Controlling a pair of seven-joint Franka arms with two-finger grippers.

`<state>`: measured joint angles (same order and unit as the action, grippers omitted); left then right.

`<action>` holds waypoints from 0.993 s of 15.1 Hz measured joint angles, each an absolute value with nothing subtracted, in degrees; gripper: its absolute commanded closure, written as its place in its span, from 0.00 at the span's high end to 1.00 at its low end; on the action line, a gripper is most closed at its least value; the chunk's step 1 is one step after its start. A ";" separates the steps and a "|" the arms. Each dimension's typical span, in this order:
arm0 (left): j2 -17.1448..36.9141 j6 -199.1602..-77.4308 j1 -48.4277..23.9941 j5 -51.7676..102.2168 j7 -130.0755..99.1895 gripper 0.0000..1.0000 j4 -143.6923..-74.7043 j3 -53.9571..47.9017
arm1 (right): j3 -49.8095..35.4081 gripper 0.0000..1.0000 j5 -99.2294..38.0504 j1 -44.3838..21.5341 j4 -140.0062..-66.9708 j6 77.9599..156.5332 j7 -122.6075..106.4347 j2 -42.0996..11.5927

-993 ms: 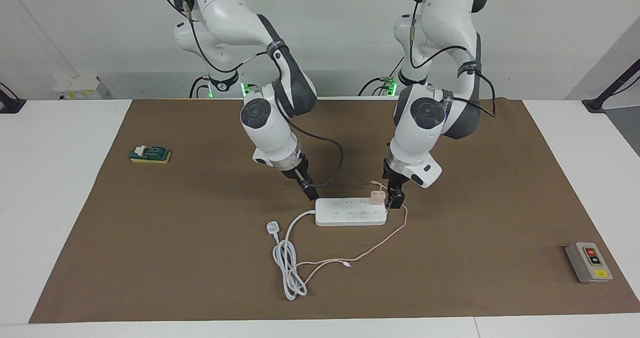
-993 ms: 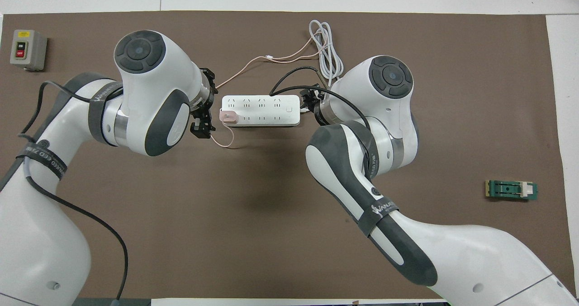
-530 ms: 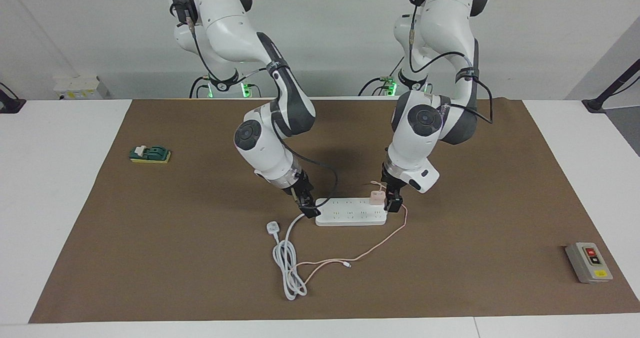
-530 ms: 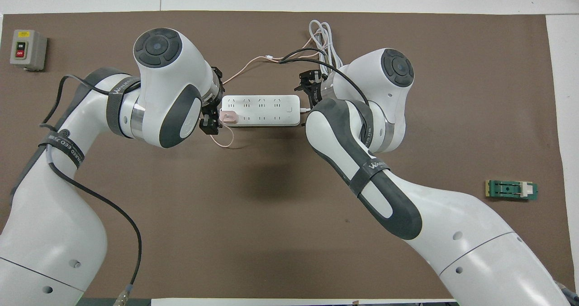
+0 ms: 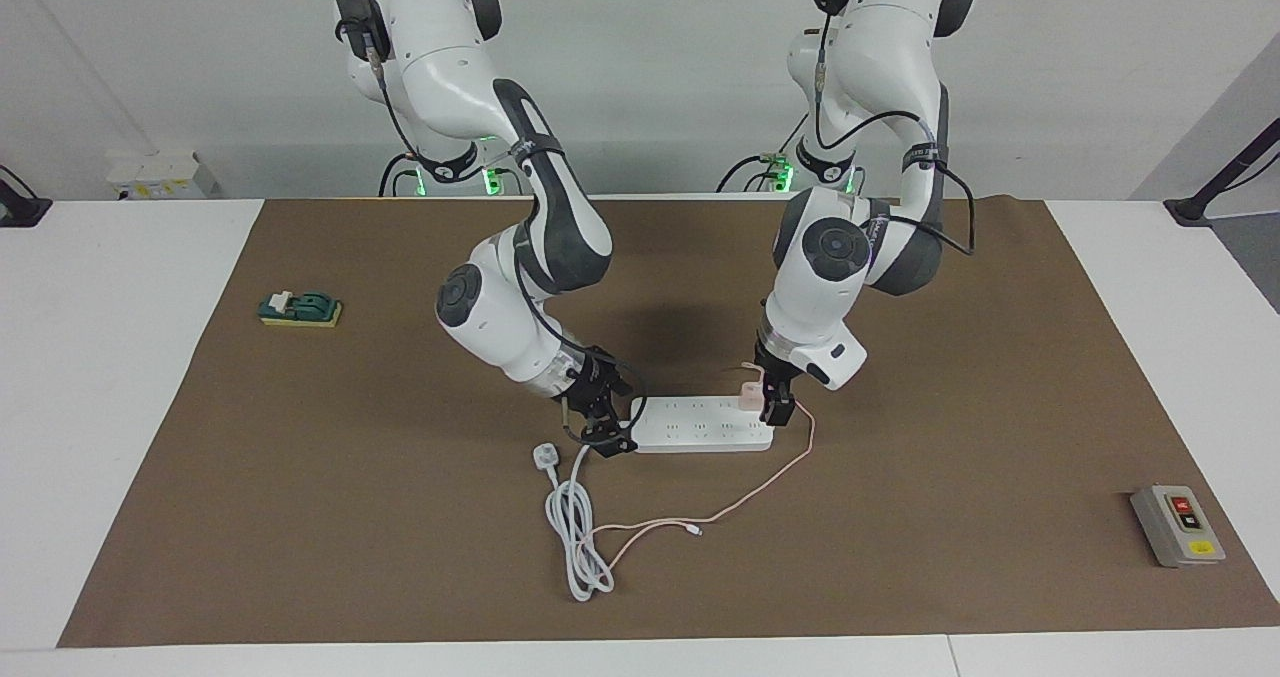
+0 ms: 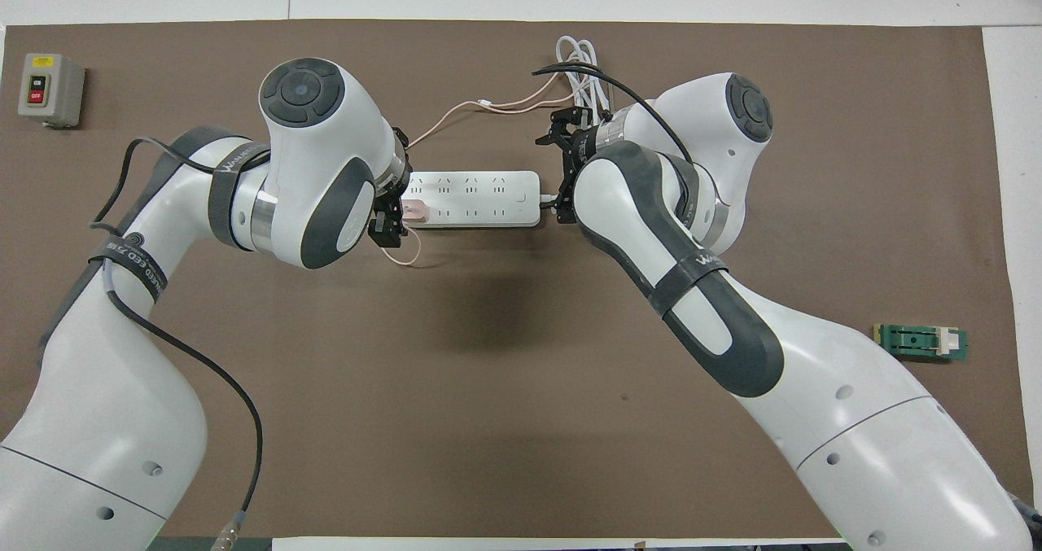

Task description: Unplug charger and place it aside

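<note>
Facing view: a white tabletop (image 5: 100,407) carries one brown mat (image 5: 300,517), with a plain pale wall (image 5: 650,57) at twelve o'clock. Two arms reach down to one white power strip (image 5: 700,425) lying near the mat's centre.

One pink charger (image 5: 752,391) sits plugged into the strip, in the socket row nearer to the robots, at the end toward the left arm. Its thin cable (image 5: 760,487) loops off that end and runs out to a loose tip at the strip's six o'clock, beside the strip's coiled white cord (image 5: 575,527).

The left gripper (image 5: 775,409) stands just beside the charger, at its three o'clock; whether it grips the charger cannot be told. The right gripper (image 5: 603,425) is at the strip's cord end, at its nine o'clock, fingers spread apart with nothing between them.

Compared with one second earlier, the right gripper has dropped from above the strip's corner to the level of its end, and the left gripper has closed in on the charger. The charger and strip have not moved.

One grey switch box (image 5: 1177,525) lies at the strip's four o'clock, and one green block (image 5: 300,308) at its ten o'clock, both well apart from it.
</note>
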<state>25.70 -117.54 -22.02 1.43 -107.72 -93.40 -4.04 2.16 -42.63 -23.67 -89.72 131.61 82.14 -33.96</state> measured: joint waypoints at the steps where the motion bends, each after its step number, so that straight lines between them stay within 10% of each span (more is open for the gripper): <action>1: 25.89 -117.57 -22.06 1.43 -107.81 1.00 -93.48 -4.04 | 2.06 1.00 -43.68 -23.70 -89.71 131.59 82.14 -34.37; 15: 26.18 -118.95 -22.51 1.42 -108.19 1.00 -95.31 -4.21 | 1.61 1.00 -44.77 -25.94 -88.70 131.34 80.48 -37.31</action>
